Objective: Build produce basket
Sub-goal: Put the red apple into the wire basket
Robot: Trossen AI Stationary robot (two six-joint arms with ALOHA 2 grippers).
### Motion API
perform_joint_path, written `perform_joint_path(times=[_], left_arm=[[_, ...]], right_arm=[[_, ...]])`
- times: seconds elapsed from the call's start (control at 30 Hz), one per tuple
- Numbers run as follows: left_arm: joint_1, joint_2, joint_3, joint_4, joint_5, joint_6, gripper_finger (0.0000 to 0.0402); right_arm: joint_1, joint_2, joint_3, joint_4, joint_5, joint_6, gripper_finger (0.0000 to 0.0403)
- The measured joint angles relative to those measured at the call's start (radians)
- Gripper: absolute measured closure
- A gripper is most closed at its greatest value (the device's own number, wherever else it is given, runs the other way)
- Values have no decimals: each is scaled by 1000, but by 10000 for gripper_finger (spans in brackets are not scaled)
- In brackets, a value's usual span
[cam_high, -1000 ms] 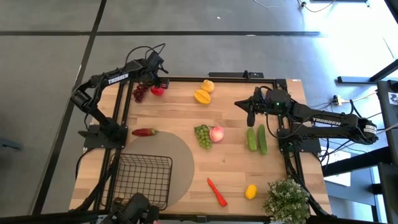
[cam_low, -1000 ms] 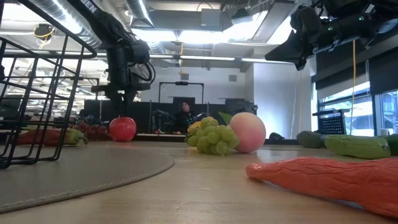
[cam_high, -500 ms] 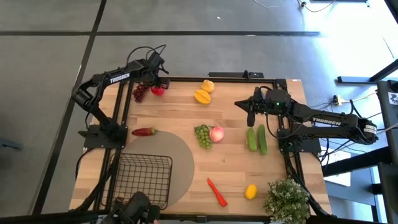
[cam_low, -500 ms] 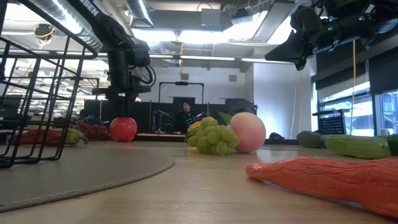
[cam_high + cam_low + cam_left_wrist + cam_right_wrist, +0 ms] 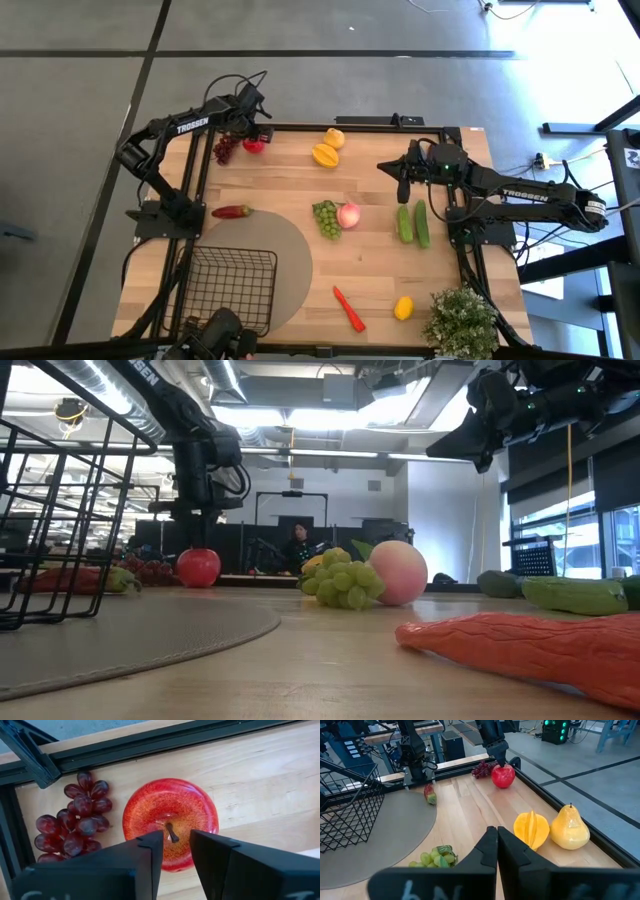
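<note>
A red apple point(image 5: 254, 146) point(image 5: 170, 815) stands on the table at the far left corner, next to a bunch of purple grapes point(image 5: 75, 817). My left gripper point(image 5: 176, 837) point(image 5: 197, 538) points down over the apple. Its fingers stand a narrow gap apart, one on either side of the stem point(image 5: 170, 831). My right gripper point(image 5: 403, 188) point(image 5: 497, 832) hangs shut above the table's right half, holding nothing. The black wire basket point(image 5: 232, 290) sits on a round tan mat point(image 5: 285, 250) at the near left. My left gripper comes at the apple's top from above, with a finger point(image 5: 150, 845) on each side of the stem. I cannot tell whether the fingers touch the stem or the apple's top. The apple rests upright on the table.
Other produce lies spread over the table: green grapes point(image 5: 325, 218) and a peach point(image 5: 348, 214) at the middle, two cucumbers point(image 5: 412, 222), yellow fruits point(image 5: 326, 150) at the far edge, a red pepper point(image 5: 232, 212), an orange-red chili point(image 5: 348, 308), a lemon point(image 5: 403, 308). A potted plant point(image 5: 460, 320) stands at the near right.
</note>
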Motion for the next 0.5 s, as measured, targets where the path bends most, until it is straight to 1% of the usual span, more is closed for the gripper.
perform_joint_path(times=[0.23, 0.43, 0.5], left_arm=[[0, 0, 0, 0, 0, -7, 352], [0, 0, 0, 0, 0, -63, 394], [0, 0, 0, -2, -2, -75, 397]], right_arm=[[0, 0, 0, 0, 0, 1, 402], [0, 0, 0, 0, 0, 2, 402], [0, 0, 0, 0, 0, 1, 402]])
